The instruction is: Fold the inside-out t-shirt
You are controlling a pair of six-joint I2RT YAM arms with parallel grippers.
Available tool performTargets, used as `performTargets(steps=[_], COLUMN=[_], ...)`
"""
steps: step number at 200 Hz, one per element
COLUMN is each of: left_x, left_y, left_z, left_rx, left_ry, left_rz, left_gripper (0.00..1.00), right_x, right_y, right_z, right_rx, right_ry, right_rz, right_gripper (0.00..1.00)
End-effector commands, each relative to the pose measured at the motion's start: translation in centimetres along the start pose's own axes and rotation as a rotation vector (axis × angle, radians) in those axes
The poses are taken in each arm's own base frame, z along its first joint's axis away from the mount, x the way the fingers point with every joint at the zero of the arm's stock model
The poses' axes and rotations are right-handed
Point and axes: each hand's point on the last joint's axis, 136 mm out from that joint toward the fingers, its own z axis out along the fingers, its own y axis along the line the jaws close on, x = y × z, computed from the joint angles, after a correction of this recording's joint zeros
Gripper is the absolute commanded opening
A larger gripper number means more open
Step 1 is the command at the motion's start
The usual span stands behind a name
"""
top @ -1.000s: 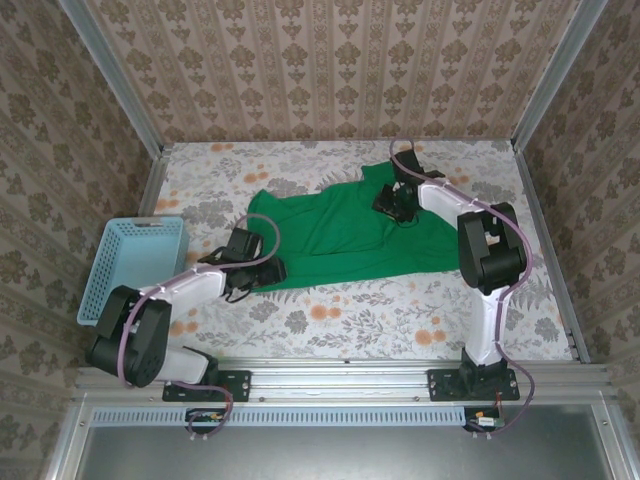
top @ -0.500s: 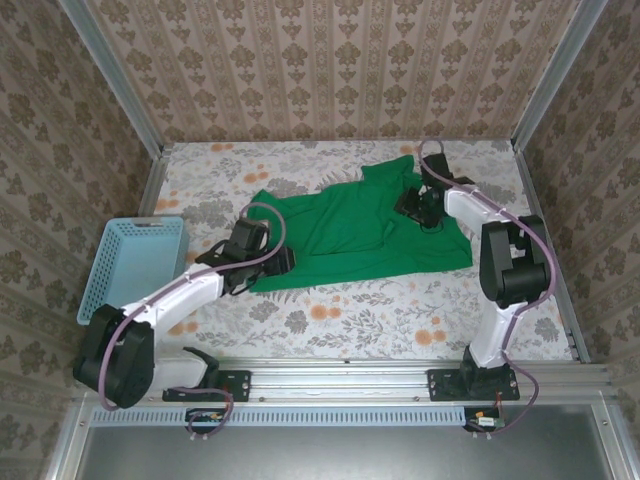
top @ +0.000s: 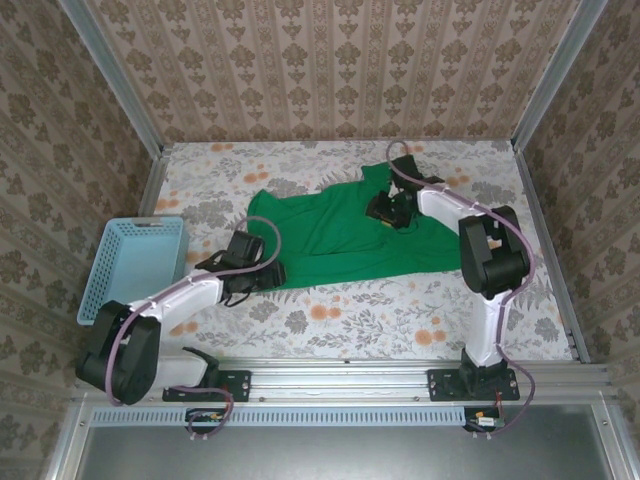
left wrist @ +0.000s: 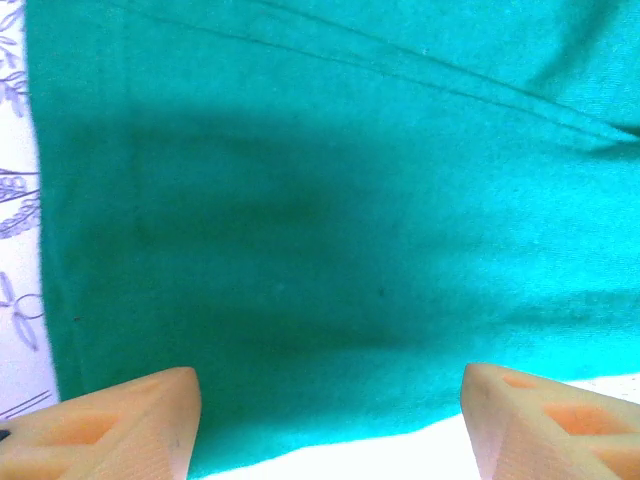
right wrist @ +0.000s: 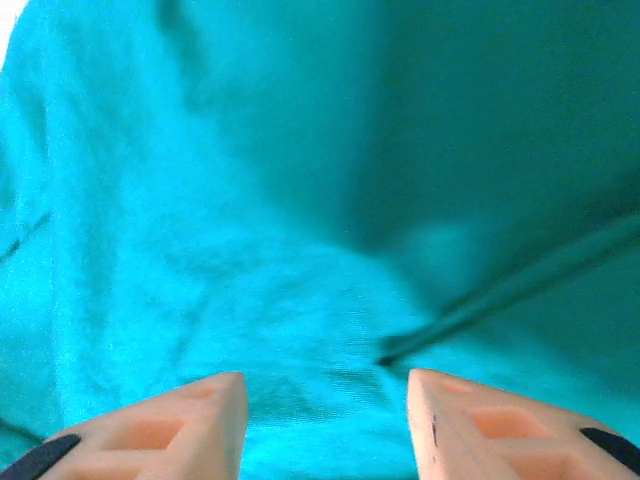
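The inside-out t-shirt [top: 335, 235] lies spread on the floral table [top: 350, 315]. The left tool [left wrist: 330, 385] gapes over its near-left hem, while the right tool [right wrist: 327, 385], released, apparently hovers above its far-right folds.

Both my pincers sit low, jaws apart.
My left pincer [left wrist: 330, 405] gapes wide; my right pincer [right wrist: 325, 400], elbow bent, stands parted more narrowly.

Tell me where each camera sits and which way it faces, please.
Top: above and behind the arms, looking down at table, shirt, basket; both arms show.
Left wrist: behind the left gripper, facing the shirt's corner; its open fingers show.
Right wrist: behind the right gripper, facing wrinkled shirt; its fingers show.
Shared: all see the shirt.
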Motion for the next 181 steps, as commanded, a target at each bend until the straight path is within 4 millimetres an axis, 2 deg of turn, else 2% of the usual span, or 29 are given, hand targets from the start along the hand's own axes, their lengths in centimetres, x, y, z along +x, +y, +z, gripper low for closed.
performTargets(steps=[1,20,44,59,68,95,142,181], left_x=[-1.4,-2.3,-2.9,-2.3,-2.1,-0.1,3.4,6.1], left_y=[-1.9,-3.0,-3.2,-2.6,-1.1,0.2,1.6,0.9], left_z=[-1.2,-0.7,0.7,1.9,2.4,2.7,1.2,-0.4], left_rx=[0.086,0.119,0.127,0.115,0.091,0.06,0.009,0.029], left_ry=[-0.044,-0.048,-0.027,0.016,0.041,0.085,0.118,0.136], left_rz=[0.035,0.047,0.038,0.008,-0.045,-0.077,-0.071,-0.047], left_gripper=[0.71,0.71,0.71,0.7,0.7,0.69,0.71,0.7], right_x=[-1.1,-0.7,0.5,1.5,2.0,4.1,8.3,11.5], right_y=[-4.4,-7.6,-10.0,-11.6,-12.8,-15.8,-17.2,-18.9], right_z=[-3.7,-3.8,-2.6,-2.0,-1.8,-2.6,-4.3,-6.5], right_rx=[0.095,0.135,0.171,0.189,0.202,0.231,0.23,0.277], right_ry=[-0.07,-0.062,-0.024,-0.008,-0.012,-0.055,-0.094,-0.136], right_rz=[0.022,0.086,0.155,0.224,0.271,0.402,0.493,0.518], right_gripper=[0.53,0.53,0.56,0.59,0.6,0.61,0.62,0.62])
